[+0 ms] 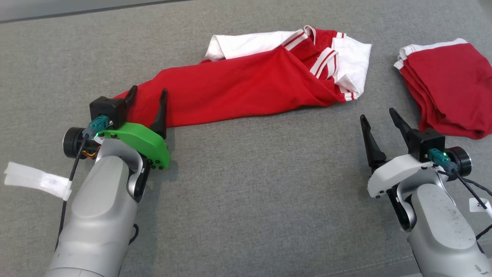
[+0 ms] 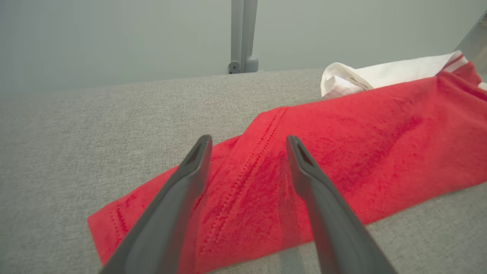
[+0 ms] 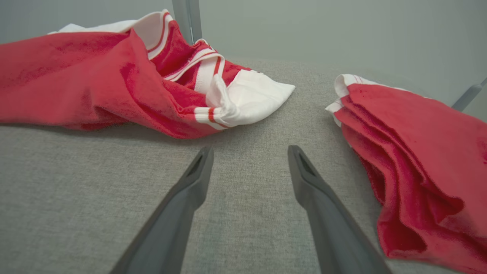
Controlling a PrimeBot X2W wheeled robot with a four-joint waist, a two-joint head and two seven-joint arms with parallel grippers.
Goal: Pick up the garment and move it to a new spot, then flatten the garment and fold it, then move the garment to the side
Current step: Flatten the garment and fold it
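Because it lies bunched into a long band and is not spread out, the garment [image 1: 238,88] is judged not yet flattened. Its red hem end is seen at the left and its white sleeves and striped trim are heaped at the right end, the whole resting across the middle of the grey surface [image 1: 246,192]. The hem end is straddled by the left pincer [image 1: 149,90], which is opened wide across a stitched edge with nothing gripped; contact with the cloth cannot be told. This placement is judged to prepare a grasp of that end. The right pincer [image 1: 378,114] is held equally wide and empty over bare surface, just short of the sleeve end, between the garment and a folded pile [image 1: 449,88] laid to the right. The pile is taken to mark the side spot where finished pieces are put. A matching grasp at the sleeve end is judged necessary so that the cloth can be lifted and drawn out evenly.
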